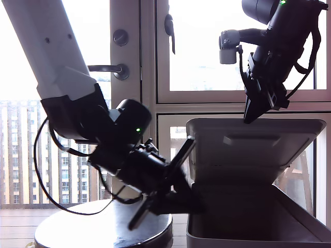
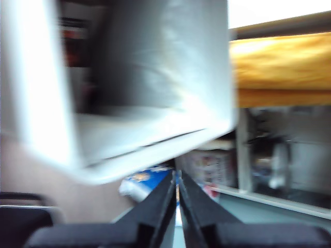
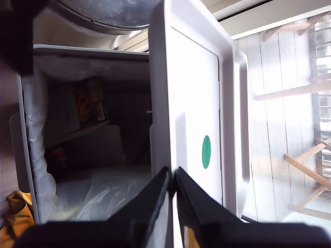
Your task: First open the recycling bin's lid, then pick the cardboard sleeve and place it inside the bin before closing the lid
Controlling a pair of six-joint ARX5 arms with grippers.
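Lid-closing stage, seemingly: flat grey plastic lid [image 1: 248, 150] upright at exterior view's right, top edge pinched by my second gripper [image 3: 173, 178]. Thin red-printed cardboard sleeve [image 3: 90, 106] apparently inside large grey plastic recycling bin [image 1: 207, 238]. My first gripper [image 2: 177, 191] closed, empty. Next: lowering lid gently.

My second gripper [image 3: 171, 178] hangs high, my first gripper [image 2: 177, 188] low (both jaws nearly shut).

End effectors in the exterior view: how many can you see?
2: my second end effector at the top of the lid; my first end effector beside the recycling bin.
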